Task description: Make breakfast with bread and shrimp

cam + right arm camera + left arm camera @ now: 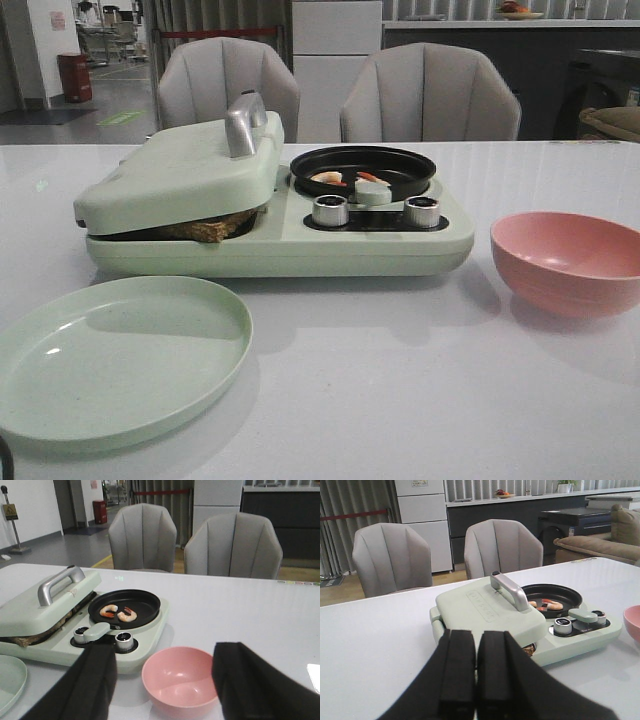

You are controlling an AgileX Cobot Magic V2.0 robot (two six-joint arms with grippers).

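The left gripper (476, 667) has its two black fingers (457, 670) pressed almost together with only a thin seam between them, and nothing is held; it hangs over the bare table (400, 400) short of the breakfast maker (270, 215), on the side of its lidded half. The right gripper (162, 680) stands wide apart, its fingers (95, 680) empty, with the pink bowl (182, 680) lying on the table between and just beyond them. Taking the pale green breakfast maker as the landmark: its hinged lid (180, 175), with a silver handle (243, 122) on top, is lowered over the left half, and a brown-crusted edge of bread (210, 228) shows in the gap under the lid, resting on the plate beneath. On the maker's right half sits a round black pan (362, 170), and two small curled shrimp (117, 613), whitish with orange streaks, lie in it near each other. Two silver knobs (330, 210) sit on the maker's front panel below the pan. A pale green plate (115, 355) rests on the table in front of the maker's left end, and the pink bowl sits to the maker's right, apart from it. Two grey chairs (430, 95) stand behind the maker at the far edge of the table.
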